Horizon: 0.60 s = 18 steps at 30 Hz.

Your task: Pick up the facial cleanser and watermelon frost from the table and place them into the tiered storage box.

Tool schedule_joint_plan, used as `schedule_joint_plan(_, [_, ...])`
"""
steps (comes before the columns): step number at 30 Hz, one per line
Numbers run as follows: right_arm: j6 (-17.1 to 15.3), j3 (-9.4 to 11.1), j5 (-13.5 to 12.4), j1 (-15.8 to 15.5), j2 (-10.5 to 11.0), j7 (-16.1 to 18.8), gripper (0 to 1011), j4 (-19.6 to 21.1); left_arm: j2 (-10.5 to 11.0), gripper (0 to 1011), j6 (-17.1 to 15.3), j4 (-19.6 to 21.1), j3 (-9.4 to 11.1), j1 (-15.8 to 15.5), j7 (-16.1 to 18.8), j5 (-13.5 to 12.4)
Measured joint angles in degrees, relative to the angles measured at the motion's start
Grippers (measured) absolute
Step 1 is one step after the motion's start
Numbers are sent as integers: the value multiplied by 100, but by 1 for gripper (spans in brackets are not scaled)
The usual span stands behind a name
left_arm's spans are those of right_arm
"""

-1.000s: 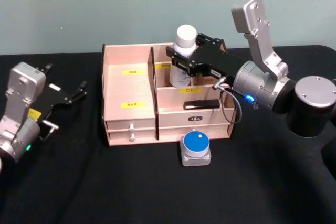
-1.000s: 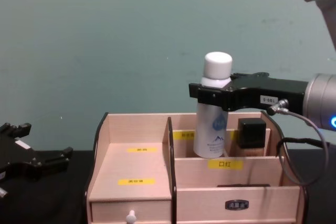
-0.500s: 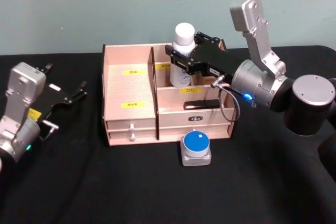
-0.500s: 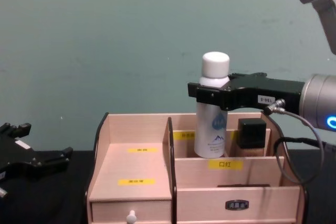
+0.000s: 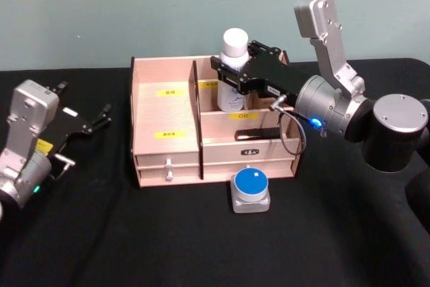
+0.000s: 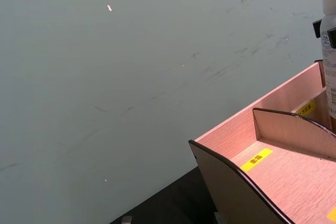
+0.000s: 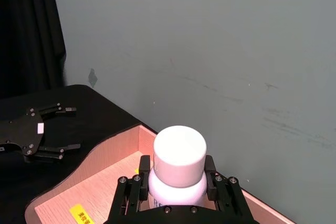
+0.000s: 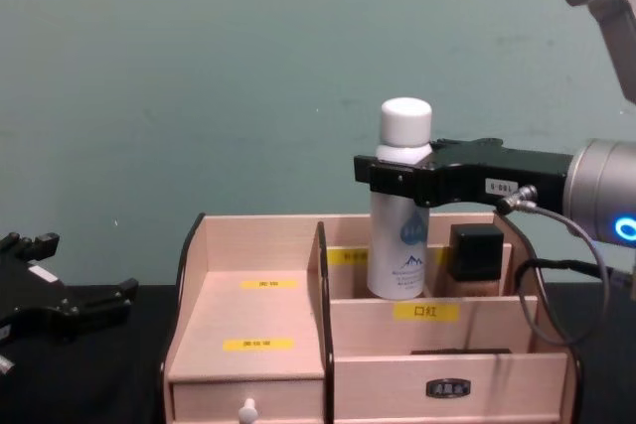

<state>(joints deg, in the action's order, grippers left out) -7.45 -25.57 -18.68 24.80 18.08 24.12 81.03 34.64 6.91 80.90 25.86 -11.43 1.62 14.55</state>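
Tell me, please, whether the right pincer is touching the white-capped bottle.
Touching. In the right wrist view the right pincer clamps the bottle just below its white cap, fingers pressed against both sides with no gap.

The tiered storage box [image 5: 149, 113], light wood with dark edges, yellow labels and two small front drawers, stands upright toward the tabletop's far edge. The facial cleanser [image 8: 397, 243], a white bottle with a white cap and blue mark, stands upright in the box's rear right compartment, clamped below the cap by the right gripper [image 5: 227, 75]. The watermelon frost [image 5: 250, 189], a small grey case with a round blue top, lies on the tabletop just in front of the box's right half.
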Motion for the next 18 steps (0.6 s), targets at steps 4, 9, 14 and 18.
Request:
schedule_joint_plan(4, [-45, 11, -39, -2, 6, 22, 593, 31, 0, 1010, 0, 0, 0, 0, 0, 0])
schedule_joint_plan(9, [-70, 25, -87, -25, 32, 29, 593, 104, 0, 1010, 0, 0, 0, 0, 0, 0])
schedule_joint_plan(14, [-96, 30, -120, -52, 77, 28, 593, 205, 0, 1010, 0, 0, 0, 0, 0, 0])
schedule_joint_plan(18, [-96, 22, -125, -56, 99, 21, 593, 252, 0, 1010, 0, 0, 0, 0, 0, 0])
